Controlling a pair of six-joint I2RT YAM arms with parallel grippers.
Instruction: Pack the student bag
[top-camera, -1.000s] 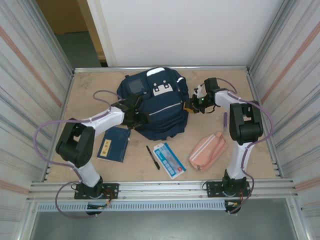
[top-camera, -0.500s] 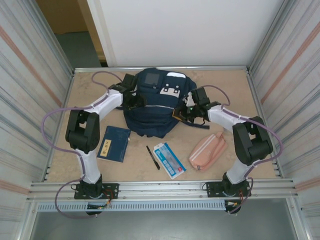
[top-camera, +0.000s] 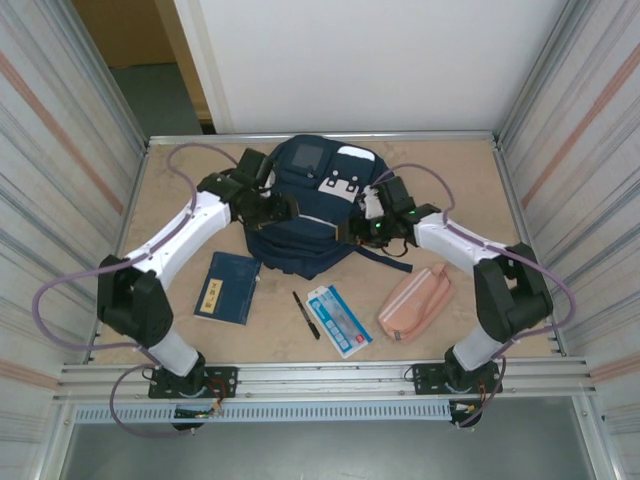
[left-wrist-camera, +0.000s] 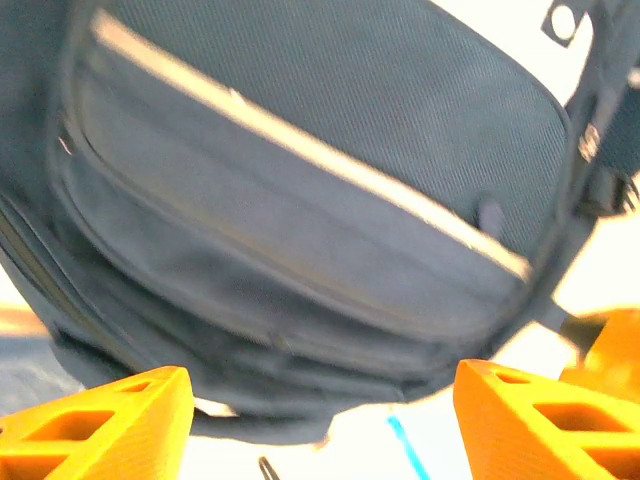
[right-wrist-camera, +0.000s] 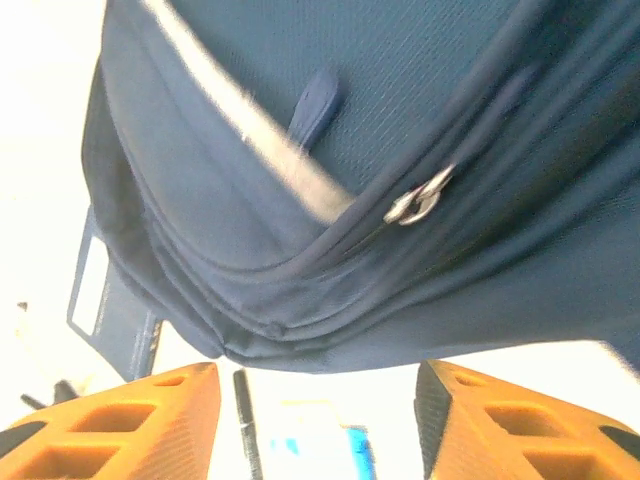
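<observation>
Student bag: the student bag (top-camera: 310, 232) sits at the back middle of the counter (top-camera: 180, 180), its white patches facing up, between the two arms.
Bag since a second ago: it has stayed in about the same place; over the last half second it has hardly shifted.
Left pincer: the left pincer (top-camera: 278, 208) is at the bag's left flank. In the wrist view its orange fingertips (left-wrist-camera: 110, 415) stand wide apart with nothing between them, and the bag's front pocket and white stripe (left-wrist-camera: 300, 150) lie just beyond.
Left arm since a second ago: it has stretched out and reached further back, and its elbow has moved off the notebook's side.
Right pincer: the right pincer (top-camera: 372, 226) is at the bag's right flank. Its fingertips (right-wrist-camera: 130, 415) are spread and hold nothing, and a metal zip pull (right-wrist-camera: 418, 205) hangs on the fabric above them.
Right pincer since a second ago: it has moved in from the bag's far right corner and has let go.
Strap: a dark strap (top-camera: 388, 251) trails onto the counter near the right pincer.
Unmoved: the navy notebook (top-camera: 228, 287), black pen (top-camera: 306, 314), blue-and-white card (top-camera: 339, 320) and pink pencil pouch (top-camera: 415, 301) lie where they were, in front of the bag.
</observation>
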